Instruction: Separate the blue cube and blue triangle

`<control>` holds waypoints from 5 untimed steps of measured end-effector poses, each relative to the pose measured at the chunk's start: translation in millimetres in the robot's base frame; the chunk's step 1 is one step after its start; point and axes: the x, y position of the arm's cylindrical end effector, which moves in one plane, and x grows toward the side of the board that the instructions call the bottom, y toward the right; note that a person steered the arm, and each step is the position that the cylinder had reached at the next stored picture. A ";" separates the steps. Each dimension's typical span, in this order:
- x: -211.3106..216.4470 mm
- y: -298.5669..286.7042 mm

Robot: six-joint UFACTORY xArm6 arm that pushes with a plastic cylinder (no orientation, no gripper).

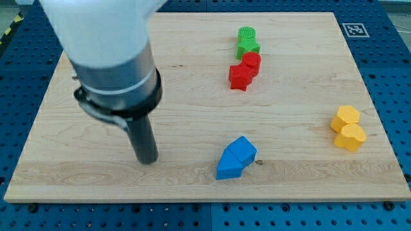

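— Eight blocks in all, was it? Start at the left of the frame.

— Eight by my count, on one wooden board [192,96]. At the left stood no block, only my arm: one pale housing in the upper left corner, one dark collar under it, and one dark rod running down to my tip [148,160], which rested on the board in the lower left part of the frame.

— And jaws, wide or narrow?

— No jaws to report; the rod ended plain, holding nothing and touching no block.

— Then the blue pair?

— Two blue pieces, low in the frame and a little right of centre, well apart from my tip, off to its right. The blue triangle [228,165] lay lower left, the blue cube [243,149] upper right of it, and the two were pressed together along one side.

— Further right?

— Near the top centre, four blocks in one short column. Two green: one green rounded block [246,34] at the top and one green block [247,47] touching it below, shape unclear. Two red under those: one red rounded block [252,63] and one red star-like block [239,77], touching each other.

— And the right edge?

— Two yellow pieces at the middle right, touching: one yellow hexagon-like block [345,117] above one yellow rounded block [351,136].
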 end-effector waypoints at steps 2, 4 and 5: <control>-39.9 46.9; -37.6 158.7; -15.7 206.3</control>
